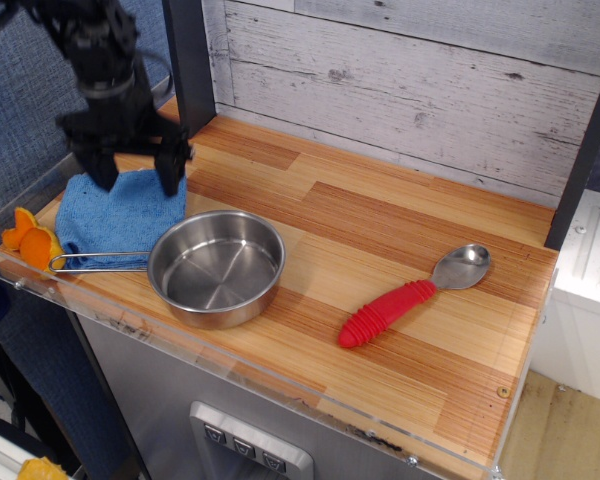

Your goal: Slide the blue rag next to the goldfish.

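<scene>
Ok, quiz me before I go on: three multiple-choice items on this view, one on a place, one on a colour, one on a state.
1. The blue rag lies
A. by the spoon
B. between goldfish and pan
C. inside the pan

2. The spoon handle is
A. red
B. green
C. black

3. The gripper is
A. shut on the rag
B. holding the pan
C. open above the rag

Answers:
1 B: the rag sits at the left end, with the goldfish at its left edge and the pan to its right.
2 A: the ribbed grip is red.
3 C: the fingers are spread and hold nothing.
</scene>
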Robot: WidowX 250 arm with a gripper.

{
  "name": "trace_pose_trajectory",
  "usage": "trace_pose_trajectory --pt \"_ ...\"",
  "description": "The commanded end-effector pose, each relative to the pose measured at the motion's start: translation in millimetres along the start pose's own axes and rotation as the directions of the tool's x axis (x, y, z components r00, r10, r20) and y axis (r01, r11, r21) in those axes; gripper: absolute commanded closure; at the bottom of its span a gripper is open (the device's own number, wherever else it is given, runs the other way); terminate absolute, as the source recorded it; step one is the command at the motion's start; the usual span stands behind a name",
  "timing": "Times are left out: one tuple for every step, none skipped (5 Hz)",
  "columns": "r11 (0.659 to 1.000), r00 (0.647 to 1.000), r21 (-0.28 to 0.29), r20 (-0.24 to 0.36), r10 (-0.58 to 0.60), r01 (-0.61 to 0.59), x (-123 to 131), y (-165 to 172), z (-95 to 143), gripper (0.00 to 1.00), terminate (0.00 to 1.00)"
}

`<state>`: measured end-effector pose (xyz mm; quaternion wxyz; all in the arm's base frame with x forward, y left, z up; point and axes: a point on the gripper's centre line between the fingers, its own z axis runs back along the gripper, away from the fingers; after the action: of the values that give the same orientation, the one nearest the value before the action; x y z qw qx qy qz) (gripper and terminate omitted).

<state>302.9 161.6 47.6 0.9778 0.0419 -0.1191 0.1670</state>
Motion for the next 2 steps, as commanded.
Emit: trace_pose_trajectory --pt "0.998 0.98 -0.032 0.196 -0.04 0.047 35.8 -22.0 83.2 0.0 0.0" --pt "0.997 0.962 -0.066 0.273 -0.023 0.043 40.4 -28.2 132.6 0.0 0.0"
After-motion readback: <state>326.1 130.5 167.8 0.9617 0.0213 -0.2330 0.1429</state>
